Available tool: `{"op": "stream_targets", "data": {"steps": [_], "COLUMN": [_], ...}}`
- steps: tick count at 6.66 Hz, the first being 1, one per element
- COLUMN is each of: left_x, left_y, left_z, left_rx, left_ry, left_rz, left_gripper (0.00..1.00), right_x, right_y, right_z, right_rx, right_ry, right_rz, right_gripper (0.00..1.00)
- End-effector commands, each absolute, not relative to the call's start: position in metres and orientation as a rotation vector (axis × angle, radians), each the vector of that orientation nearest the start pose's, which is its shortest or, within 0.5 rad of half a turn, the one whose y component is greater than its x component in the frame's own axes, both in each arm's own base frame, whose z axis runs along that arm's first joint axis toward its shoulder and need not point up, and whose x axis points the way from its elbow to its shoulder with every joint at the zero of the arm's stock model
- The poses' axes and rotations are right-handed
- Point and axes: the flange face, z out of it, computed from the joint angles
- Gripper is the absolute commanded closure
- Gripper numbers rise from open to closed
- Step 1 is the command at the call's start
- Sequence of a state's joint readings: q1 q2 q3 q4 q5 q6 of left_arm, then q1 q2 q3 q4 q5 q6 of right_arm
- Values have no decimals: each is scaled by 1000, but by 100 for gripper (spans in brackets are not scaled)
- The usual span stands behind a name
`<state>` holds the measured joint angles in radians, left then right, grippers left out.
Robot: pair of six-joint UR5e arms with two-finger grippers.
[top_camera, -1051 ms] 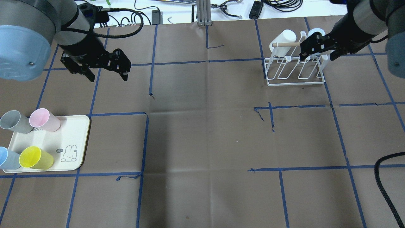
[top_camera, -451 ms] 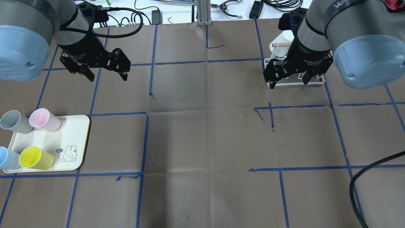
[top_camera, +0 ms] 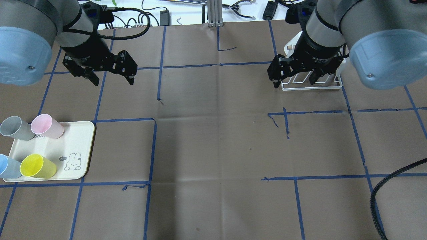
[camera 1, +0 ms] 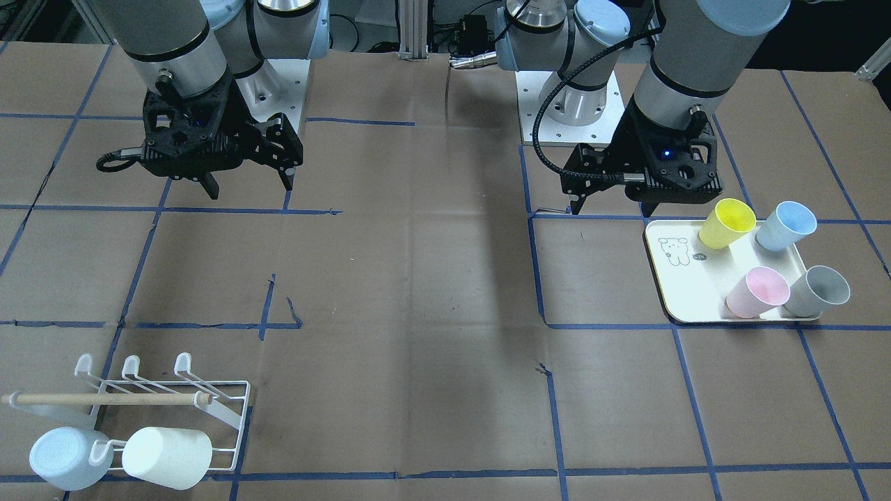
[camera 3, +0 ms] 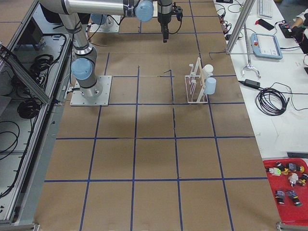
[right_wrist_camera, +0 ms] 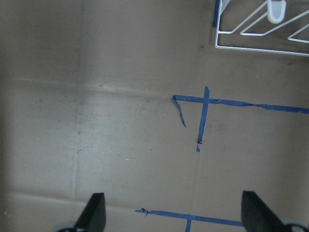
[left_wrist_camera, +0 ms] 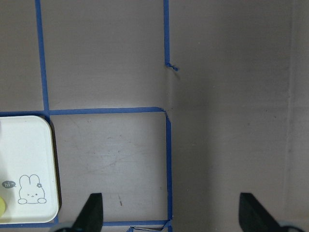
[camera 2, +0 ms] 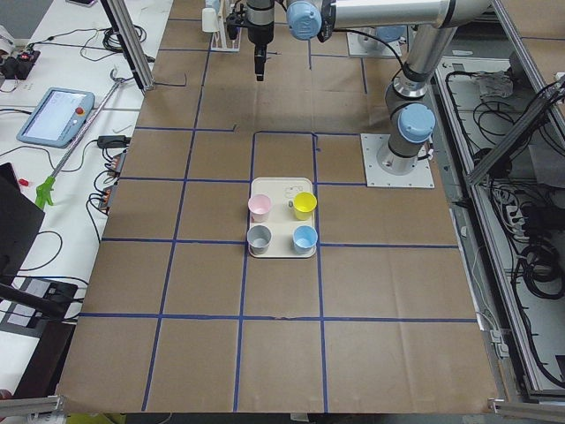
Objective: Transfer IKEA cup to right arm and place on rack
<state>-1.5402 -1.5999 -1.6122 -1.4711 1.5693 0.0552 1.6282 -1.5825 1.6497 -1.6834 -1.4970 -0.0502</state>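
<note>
Several IKEA cups stand on a cream tray (top_camera: 77,140) at the near left: yellow (top_camera: 36,165), pink (top_camera: 46,126), grey (top_camera: 15,127) and blue (top_camera: 6,166). My left gripper (top_camera: 114,80) hangs open and empty above the table, to the right of the tray; its wrist view shows only the tray's corner (left_wrist_camera: 24,164). The white wire rack (camera 1: 230,410) holds a white cup (camera 1: 167,456) and a pale blue cup (camera 1: 66,456) beside its wooden bar. The right arm's gripper (top_camera: 293,83) hovers open and empty well in front of the rack and to its left, covering much of the rack in the overhead view.
Blue tape lines grid the brown table cover. A black ribbed hose (top_camera: 383,190) loops in at the near right. Cables and tools (top_camera: 240,6) lie beyond the far edge. A red bin (camera 3: 288,185) sits off the table's side.
The right arm has swung leftwards and towards the near side, well clear of the rack, its open gripper now pointing downwards. The left gripper has hardly moved.
</note>
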Motion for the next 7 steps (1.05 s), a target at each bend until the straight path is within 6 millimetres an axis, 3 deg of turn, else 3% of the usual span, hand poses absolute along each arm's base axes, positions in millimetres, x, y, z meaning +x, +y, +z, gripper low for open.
{"op": "stream_targets", "data": {"steps": [1, 7], "left_x": [-118, -118], "left_y": [-510, -510], "left_z": [463, 463], "left_rx": [41, 39], "left_ry": [3141, 3141], "left_rz": [-46, -48], "left_gripper": [1, 1], "right_x": [165, 164], "right_y": [-480, -479], "right_z": [474, 467], "right_rx": [-167, -168], "right_ry": [3101, 3114], "right_rz": [-35, -14], "right_gripper": [0, 0]}}
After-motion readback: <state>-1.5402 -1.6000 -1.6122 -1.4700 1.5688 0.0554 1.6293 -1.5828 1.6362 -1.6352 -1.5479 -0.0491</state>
